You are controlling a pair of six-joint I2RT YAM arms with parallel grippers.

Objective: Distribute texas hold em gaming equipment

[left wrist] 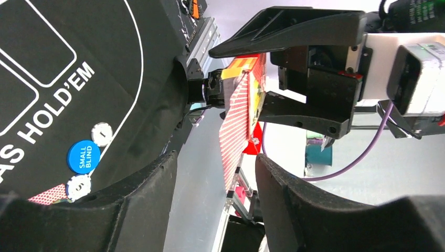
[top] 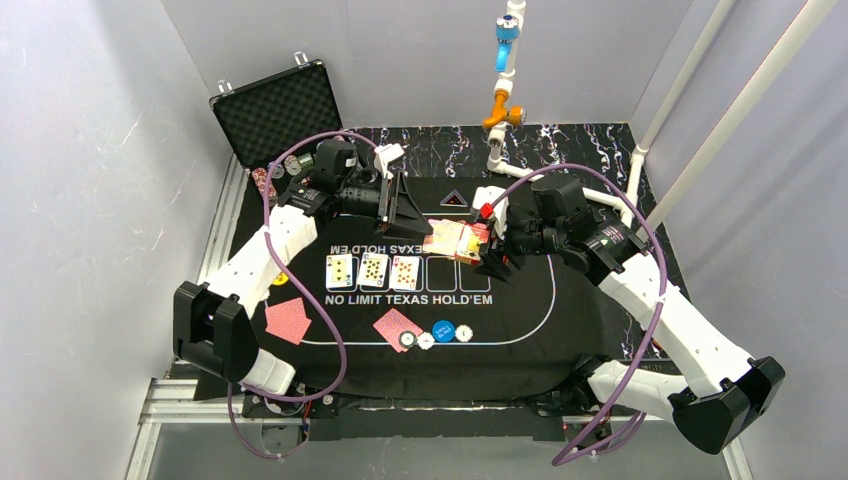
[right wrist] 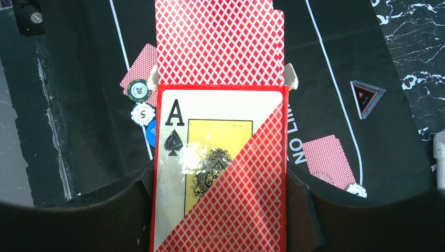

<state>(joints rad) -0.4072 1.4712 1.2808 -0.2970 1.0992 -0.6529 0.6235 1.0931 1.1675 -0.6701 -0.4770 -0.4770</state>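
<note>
Deck [right wrist: 210, 136]: gripped by right hand [right wrist: 220, 176], raised over mat [top: 520, 300]. One card [right wrist: 220, 42] is seen protruding between parted fingers of left hand [left wrist: 216, 157], apparently untouched; it may be dropped or skewed if closure is mistimed.

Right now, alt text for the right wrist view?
The right tool grips a red card box printed with an ace of spades, red-backed cards sticking out of its open top. Below lies a black mat with face-down cards and round tokens.
</note>
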